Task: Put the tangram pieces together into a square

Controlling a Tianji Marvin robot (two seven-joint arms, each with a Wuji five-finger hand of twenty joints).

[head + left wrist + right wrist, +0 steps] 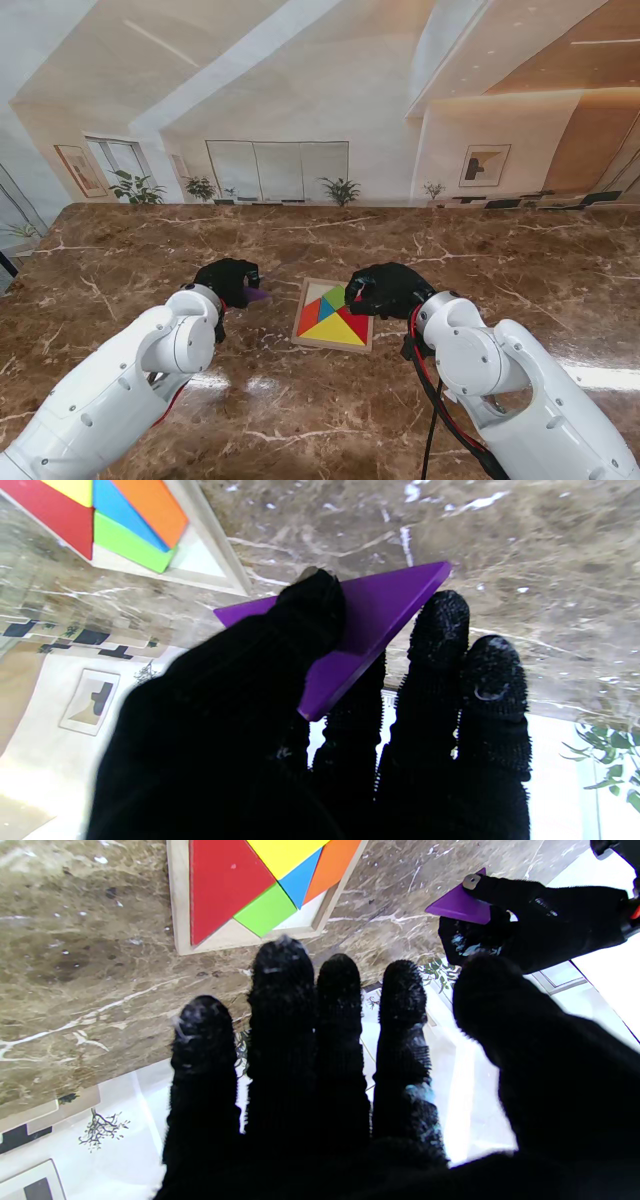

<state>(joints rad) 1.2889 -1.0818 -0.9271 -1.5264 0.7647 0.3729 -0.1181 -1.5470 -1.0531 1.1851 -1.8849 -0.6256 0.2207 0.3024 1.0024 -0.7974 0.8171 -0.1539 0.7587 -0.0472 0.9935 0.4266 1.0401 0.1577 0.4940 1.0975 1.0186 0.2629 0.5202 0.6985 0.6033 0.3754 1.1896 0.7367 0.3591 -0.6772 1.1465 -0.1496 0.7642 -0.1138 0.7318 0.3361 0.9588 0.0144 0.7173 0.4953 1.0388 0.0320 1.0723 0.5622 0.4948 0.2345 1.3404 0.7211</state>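
Left hand point(310, 720): its thumb lies on the flat face of the purple triangle point(370, 625) and the other fingers point(440, 645) are under it, so the piece is pinched just left of the tray.
Right hand point(350, 1080): fingers partly bent, a little apart, holding nothing, beside the tray's right edge.
Wooden tray point(334, 316): on the marble bench point(520, 260), holding red, yellow, blue, orange and green pieces; one corner is bare.

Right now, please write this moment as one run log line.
left hand: holds purple triangle | right hand: empty | tray: one gap
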